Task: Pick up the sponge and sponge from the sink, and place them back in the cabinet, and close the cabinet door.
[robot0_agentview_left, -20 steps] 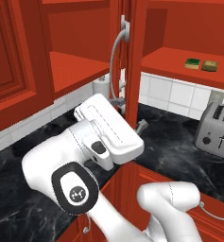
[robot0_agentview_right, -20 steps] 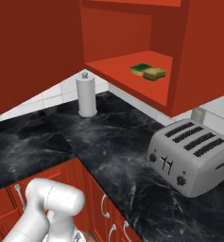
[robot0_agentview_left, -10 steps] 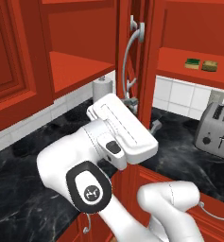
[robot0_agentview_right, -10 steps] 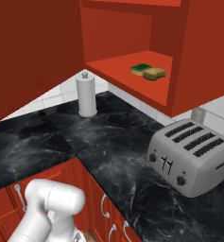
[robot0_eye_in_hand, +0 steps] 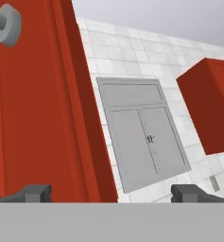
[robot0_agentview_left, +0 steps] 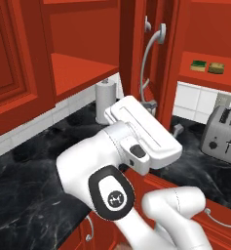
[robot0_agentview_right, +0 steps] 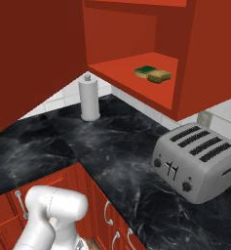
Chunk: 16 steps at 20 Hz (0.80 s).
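Both sponges lie side by side on the red cabinet's shelf (robot0_agentview_right: 136,90): the yellow-green sponge (robot0_agentview_right: 146,71) (robot0_agentview_left: 199,65) and the tan sponge (robot0_agentview_right: 160,76) (robot0_agentview_left: 215,68). The cabinet door (robot0_agentview_left: 134,58) (robot0_eye_in_hand: 42,108) stands open, nearly edge-on in the left base view, with a silver handle mount (robot0_eye_in_hand: 4,23). My gripper (robot0_eye_in_hand: 113,194) is open with nothing between its fingers. Its left fingertip (robot0_eye_in_hand: 35,193) is in front of the door's face, its right fingertip (robot0_eye_in_hand: 191,193) past the door's edge. The door's curved handle rises behind my hand.
A silver toaster (robot0_agentview_right: 197,161) (robot0_agentview_left: 224,132) stands on the black stone counter (robot0_agentview_right: 112,146) under the cabinet. A paper towel roll (robot0_agentview_right: 89,100) (robot0_agentview_left: 106,100) stands in the corner. Another open red cabinet (robot0_agentview_left: 78,73) is on the left. A grey double-door unit (robot0_eye_in_hand: 139,132) stands far off.
My hand has moved to the right, and the door with it. The door shows a little broader in the left base view. The sponges have not moved.
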### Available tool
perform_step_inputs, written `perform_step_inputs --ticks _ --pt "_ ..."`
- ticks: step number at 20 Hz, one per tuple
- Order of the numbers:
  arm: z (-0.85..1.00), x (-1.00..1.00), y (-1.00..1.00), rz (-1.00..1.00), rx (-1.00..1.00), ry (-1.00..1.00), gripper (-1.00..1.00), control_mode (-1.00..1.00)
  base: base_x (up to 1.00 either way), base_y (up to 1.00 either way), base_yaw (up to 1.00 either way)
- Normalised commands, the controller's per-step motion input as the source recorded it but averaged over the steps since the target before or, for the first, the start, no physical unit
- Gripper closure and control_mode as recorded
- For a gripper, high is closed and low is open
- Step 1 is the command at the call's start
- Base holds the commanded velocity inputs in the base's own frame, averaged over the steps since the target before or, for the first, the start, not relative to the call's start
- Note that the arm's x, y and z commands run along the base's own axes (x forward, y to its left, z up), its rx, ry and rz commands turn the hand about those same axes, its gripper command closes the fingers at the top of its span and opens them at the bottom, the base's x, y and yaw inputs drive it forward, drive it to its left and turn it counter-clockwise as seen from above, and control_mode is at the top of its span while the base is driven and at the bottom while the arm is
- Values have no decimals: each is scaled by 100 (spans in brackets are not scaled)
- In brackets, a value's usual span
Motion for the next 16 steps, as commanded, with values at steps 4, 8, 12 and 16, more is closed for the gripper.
perform_step_inputs --ticks 4,8,12,16 --pt "0 0 -56 1 3 0 -100 -100 0 0 0" --pt "0 0 -57 0 1 2 -100 -100 0 0 0" --pt "0 0 -61 0 1 4 -100 -100 0 0 0" --pt "0 0 -68 0 6 2 -100 -100 0 0 0"
